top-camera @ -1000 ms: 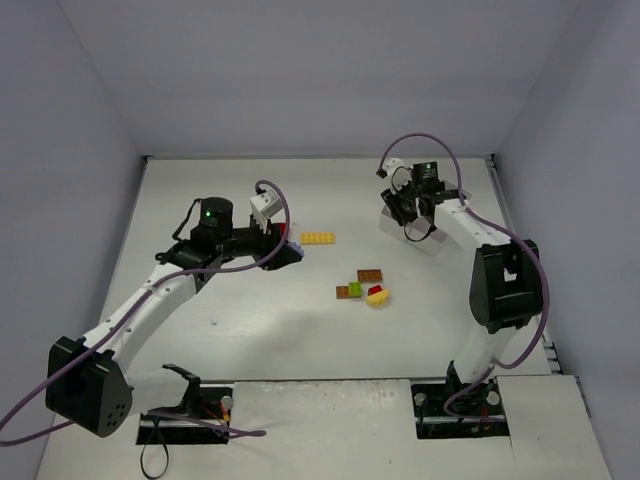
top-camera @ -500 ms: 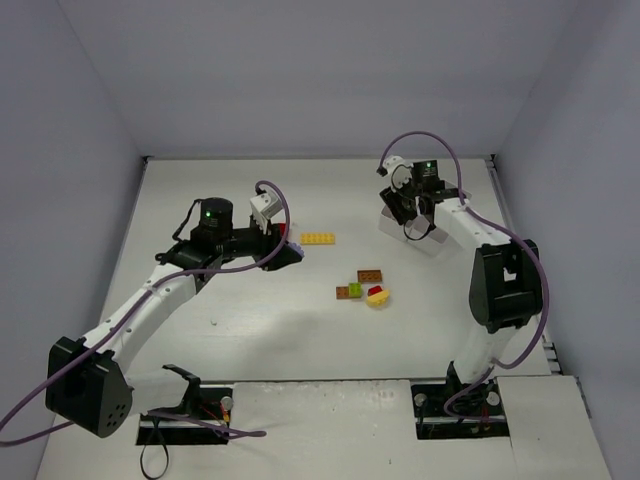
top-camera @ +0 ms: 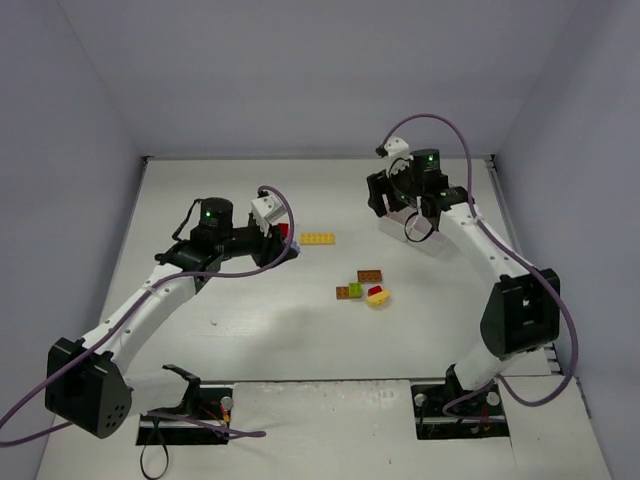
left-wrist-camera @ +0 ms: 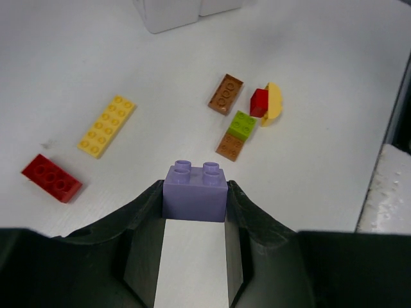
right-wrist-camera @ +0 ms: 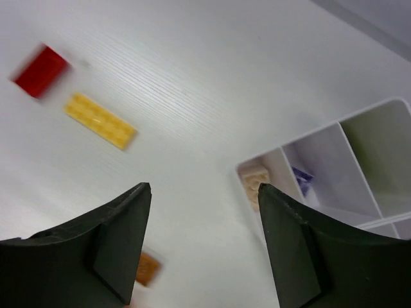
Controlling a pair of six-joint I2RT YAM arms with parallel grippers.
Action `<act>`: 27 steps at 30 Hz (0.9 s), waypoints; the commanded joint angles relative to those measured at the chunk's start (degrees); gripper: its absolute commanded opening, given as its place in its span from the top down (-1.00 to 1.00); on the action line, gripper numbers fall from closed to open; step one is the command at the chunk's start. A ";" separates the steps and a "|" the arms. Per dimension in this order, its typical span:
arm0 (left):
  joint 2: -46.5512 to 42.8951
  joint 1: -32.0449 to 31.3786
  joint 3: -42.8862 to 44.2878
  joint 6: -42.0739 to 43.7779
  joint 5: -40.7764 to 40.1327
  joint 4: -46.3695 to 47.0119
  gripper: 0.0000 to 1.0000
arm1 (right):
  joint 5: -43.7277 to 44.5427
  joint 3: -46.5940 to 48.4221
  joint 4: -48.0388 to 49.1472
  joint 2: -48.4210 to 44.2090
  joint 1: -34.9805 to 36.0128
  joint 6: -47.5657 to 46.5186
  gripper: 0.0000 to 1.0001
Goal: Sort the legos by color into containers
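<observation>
My left gripper (left-wrist-camera: 194, 192) is shut on a lavender brick (left-wrist-camera: 195, 190) and holds it above the table, left of centre (top-camera: 285, 250). On the table lie a red brick (left-wrist-camera: 51, 178), a long yellow brick (left-wrist-camera: 106, 126), a brown brick (left-wrist-camera: 225, 94), a lime-on-brown pair (left-wrist-camera: 237, 133) and a red-on-yellow pair (left-wrist-camera: 266, 104). My right gripper (right-wrist-camera: 204, 189) is open and empty, above the table left of the white compartment tray (right-wrist-camera: 334, 170). The tray holds a tan brick (right-wrist-camera: 255, 179) and a lavender brick (right-wrist-camera: 302, 178).
The tray shows at the back right in the top view (top-camera: 425, 235), partly hidden by the right arm. The grey walls close in the table at the back and sides. A white raised ledge (left-wrist-camera: 388, 192) lies at the right in the left wrist view.
My right gripper has lifted and swung left away from the tray. My left gripper has stayed almost still with the lavender brick in it.
</observation>
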 commanded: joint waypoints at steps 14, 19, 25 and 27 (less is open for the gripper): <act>-8.13 -7.98 1.13 28.76 -14.71 12.02 1.00 | -21.70 -0.45 14.18 -11.84 13.75 42.39 -0.42; -7.77 -9.38 2.10 29.73 -15.95 12.19 1.00 | -23.20 -0.89 16.90 -11.49 16.83 44.51 -0.43; -7.07 -9.65 2.54 29.12 -15.60 12.45 1.00 | -24.52 -1.94 20.16 -11.32 18.41 46.01 -0.43; -6.98 -9.82 2.54 28.76 -15.51 12.63 1.00 | -24.78 -2.03 20.16 -11.05 18.68 45.92 -0.43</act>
